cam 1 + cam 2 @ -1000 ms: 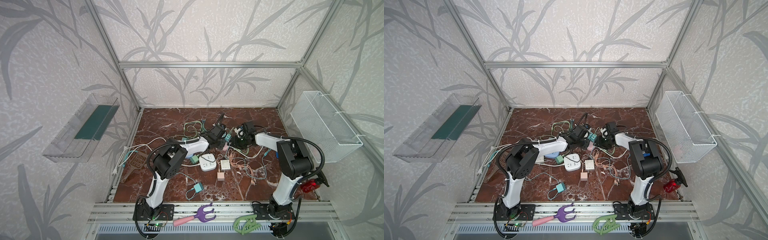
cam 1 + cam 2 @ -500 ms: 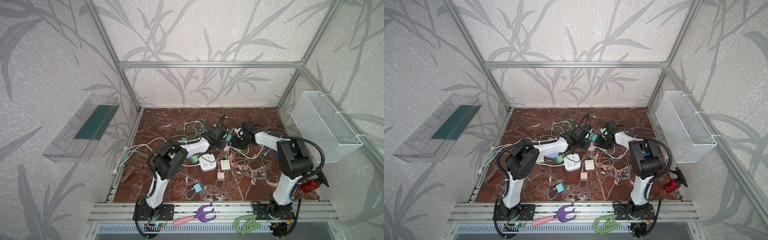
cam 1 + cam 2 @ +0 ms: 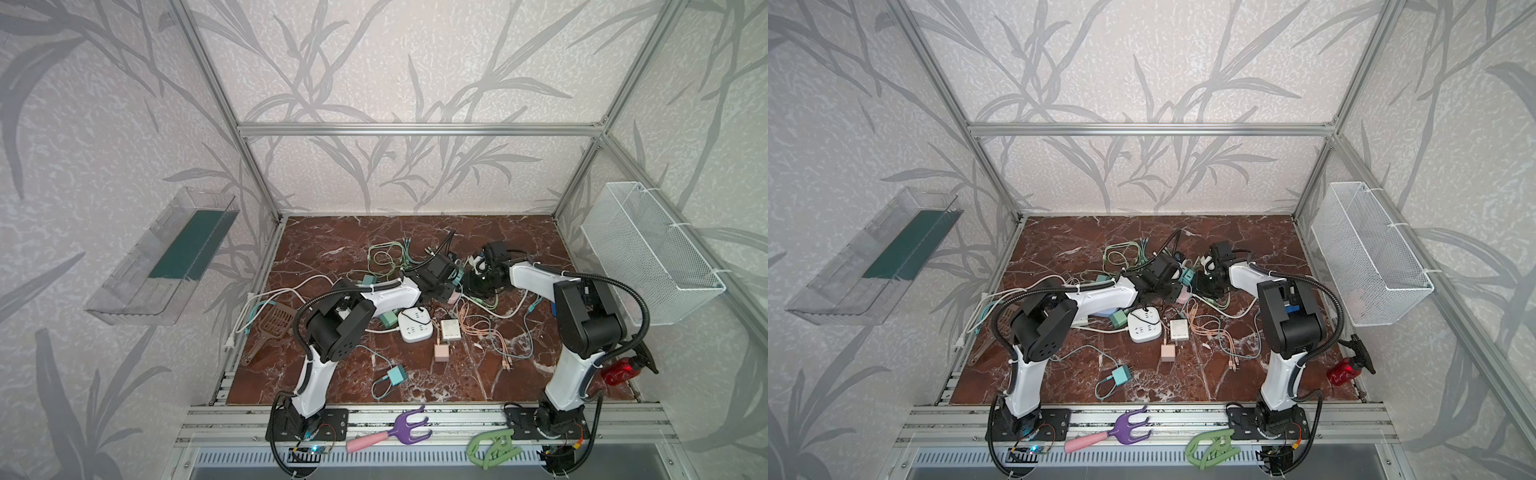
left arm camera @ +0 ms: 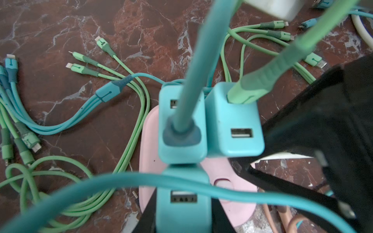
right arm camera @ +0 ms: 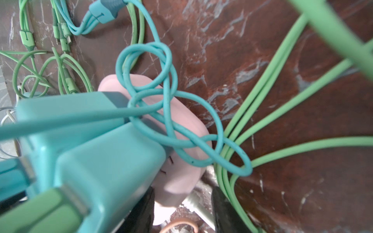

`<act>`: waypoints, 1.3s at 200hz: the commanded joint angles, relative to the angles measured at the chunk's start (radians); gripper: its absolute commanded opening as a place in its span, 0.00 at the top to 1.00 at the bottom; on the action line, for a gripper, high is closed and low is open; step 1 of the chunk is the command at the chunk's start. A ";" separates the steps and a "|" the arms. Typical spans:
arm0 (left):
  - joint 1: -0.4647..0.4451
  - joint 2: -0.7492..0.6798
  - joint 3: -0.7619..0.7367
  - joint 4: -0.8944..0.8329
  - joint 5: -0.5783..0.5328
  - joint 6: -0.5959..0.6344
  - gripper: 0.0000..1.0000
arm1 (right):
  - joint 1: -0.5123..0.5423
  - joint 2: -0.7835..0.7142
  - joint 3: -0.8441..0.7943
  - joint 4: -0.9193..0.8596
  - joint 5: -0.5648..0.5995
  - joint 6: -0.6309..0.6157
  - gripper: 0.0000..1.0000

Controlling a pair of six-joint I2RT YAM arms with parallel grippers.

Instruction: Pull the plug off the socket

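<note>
Left wrist view: teal plug [image 4: 183, 217] tight between fingers [image 4: 147, 222], flush against neighbours [image 4: 234, 125].

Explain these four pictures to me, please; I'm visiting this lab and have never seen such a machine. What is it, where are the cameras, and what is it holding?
It is a pair of robot arms, the left arm and the right arm, mounted at the front of a marble table. Two pictures look down on the whole scene from above. The other two come from a camera on each wrist, very close up. On the table lie tangled charging cables, a white power strip and a pink power strip with three teal chargers plugged in. The left gripper is shut on one teal charger. The right gripper straddles the pink strip's end; whether it squeezes is unclear.
</note>
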 commanded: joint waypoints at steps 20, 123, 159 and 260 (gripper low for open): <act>-0.011 -0.011 0.078 -0.008 0.043 0.008 0.86 | 0.003 0.026 -0.007 -0.059 0.064 -0.013 0.54; -0.017 0.021 0.069 0.024 0.066 -0.036 0.86 | 0.000 -0.048 -0.074 0.123 -0.049 0.054 0.49; -0.030 0.036 0.089 0.004 0.053 -0.023 0.87 | 0.000 -0.047 -0.098 0.204 -0.090 0.108 0.47; -0.053 0.065 0.146 -0.068 0.002 -0.014 0.87 | 0.005 -0.045 -0.127 0.199 -0.064 0.116 0.47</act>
